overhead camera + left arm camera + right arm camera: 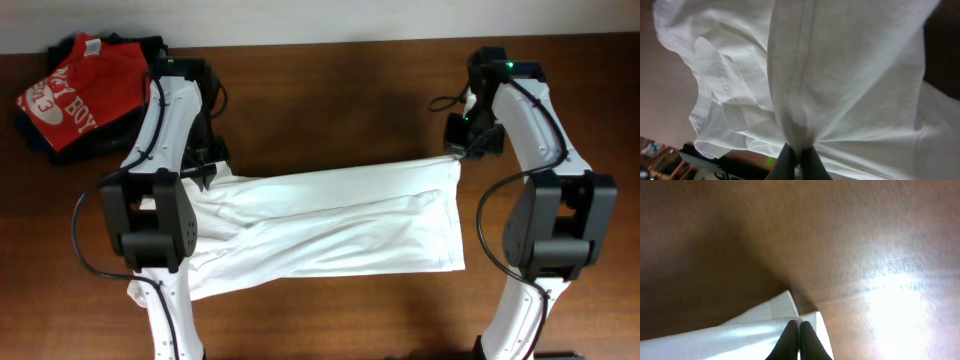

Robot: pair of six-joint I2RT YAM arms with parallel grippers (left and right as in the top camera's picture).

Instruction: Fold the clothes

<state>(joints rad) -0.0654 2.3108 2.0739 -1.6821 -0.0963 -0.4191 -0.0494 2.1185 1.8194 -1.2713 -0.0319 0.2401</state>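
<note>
- The white T-shirt (340, 225) lay stretched left to right across the middle of the tabletop (330, 100), spread between the two arms.
- Long creases ran along its length, and its left end was bunched in loose folds under the left arm.
- The left gripper (205, 172) was at the shirt's far left end. In the left wrist view its dark fingers (785, 165) were pressed together on a gathered ridge of cloth, with a seam running up from the pinch.
- The right gripper (458, 150) was at the shirt's far right corner. In the right wrist view its fingers (810, 342) were closed on the thin edge of the cloth, and the corner rose slightly from the wood.
- The shirt's near right corner lay flat on the tabletop, free of either gripper.
- A red T-shirt (70, 95) with white lettering sat on dark garments (35, 135) in the far left corner, well apart from the white shirt.
</note>
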